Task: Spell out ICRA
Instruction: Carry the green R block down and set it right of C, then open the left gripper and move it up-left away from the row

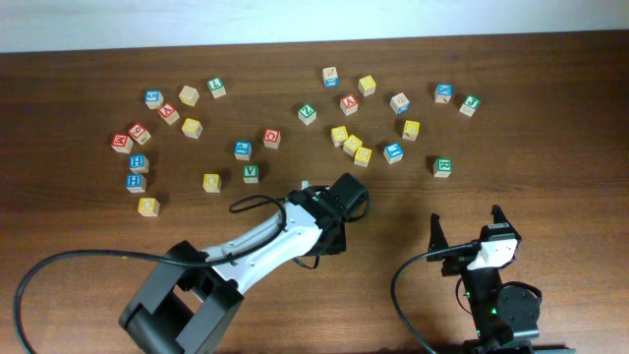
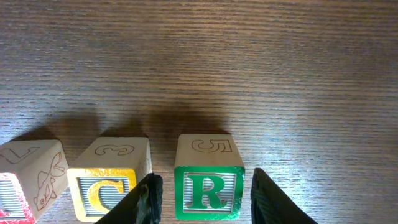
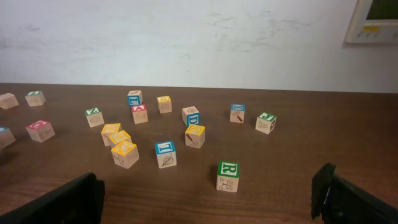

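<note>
green r block [image 2: 208,190] sits between the fingers [image 2: 146,200] of your left gripper [image 2: 207,205], jaws parted with a sliver of wood grain showing on either side, so the block is not clamped. just beside it on its left stands a yellow c block [image 2: 109,186], then a red-faced block [image 2: 18,186] cut off by the frame, its letter unreadable. from overhead the row is hidden under your left arm [image 1: 265,241], around the middle of the counter [image 1: 79,226], toward the near edge. your right gripper [image 1: 465,228] hangs wide open by the near right corner, holding nothing. loose blocks [image 1: 339,135] lie scattered toward the far edge, a second r block [image 1: 442,166] among them.
</note>
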Tool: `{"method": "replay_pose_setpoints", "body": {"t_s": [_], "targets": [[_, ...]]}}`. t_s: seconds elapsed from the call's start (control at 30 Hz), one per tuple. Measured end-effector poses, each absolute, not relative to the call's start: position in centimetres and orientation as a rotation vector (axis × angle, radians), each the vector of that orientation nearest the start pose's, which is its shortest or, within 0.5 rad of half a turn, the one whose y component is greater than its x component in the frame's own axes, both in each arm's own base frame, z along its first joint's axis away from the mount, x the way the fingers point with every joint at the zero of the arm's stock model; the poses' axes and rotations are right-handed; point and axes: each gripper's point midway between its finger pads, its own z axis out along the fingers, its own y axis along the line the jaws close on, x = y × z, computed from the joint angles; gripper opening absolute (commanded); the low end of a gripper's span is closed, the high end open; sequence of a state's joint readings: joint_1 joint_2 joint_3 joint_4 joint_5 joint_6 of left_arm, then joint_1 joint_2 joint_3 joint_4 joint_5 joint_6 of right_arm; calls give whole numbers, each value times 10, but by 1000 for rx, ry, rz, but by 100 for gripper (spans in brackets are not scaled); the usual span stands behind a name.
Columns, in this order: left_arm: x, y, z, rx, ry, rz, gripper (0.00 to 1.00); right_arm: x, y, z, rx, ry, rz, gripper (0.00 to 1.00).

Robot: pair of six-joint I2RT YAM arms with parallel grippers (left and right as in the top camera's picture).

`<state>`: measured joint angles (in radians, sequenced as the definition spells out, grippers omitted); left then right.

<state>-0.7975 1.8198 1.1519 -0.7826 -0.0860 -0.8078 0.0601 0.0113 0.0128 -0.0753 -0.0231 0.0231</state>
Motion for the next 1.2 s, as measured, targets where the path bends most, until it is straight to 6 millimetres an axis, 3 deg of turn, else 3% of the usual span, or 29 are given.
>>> {"method": "replay_pose_setpoints", "body": {"t_s": [0.3, 0.4, 0.47, 0.5, 0.57, 0.6, 0.73, 0.93, 1.03, 1.2], "targets": [[272, -244, 57, 18, 2947, -23, 43, 245, 19, 159, -48, 1644, 82, 98], [302, -235, 93, -41, 2909, -38, 44, 245, 19, 159, -49, 1644, 82, 98], [318, -219, 120, -94, 2905, -25, 46, 245, 19, 159, -48, 1645, 82, 98], [331, -210, 135, -138, 2884, -35, 51, 245, 19, 159, -49, 1645, 82, 98], [352, -185, 157, -236, 2852, -40, 91, 245, 19, 159, -48, 1645, 82, 98], [360, -171, 161, -276, 2840, -32, 95, 245, 19, 159, -48, 1645, 82, 98], [372, -104, 158, -411, 2868, 58, 99, 245, 19, 159, -48, 1645, 82, 98], [384, -24, 157, -687, 2827, 104, 99, 245, 19, 159, -48, 1645, 82, 98], [382, -6, 152, -752, 2823, 118, 99, 245, 19, 159, -48, 1645, 82, 98], [382, 2, 135, -777, 2824, 125, 99, 245, 19, 159, -48, 1645, 82, 98]]}}
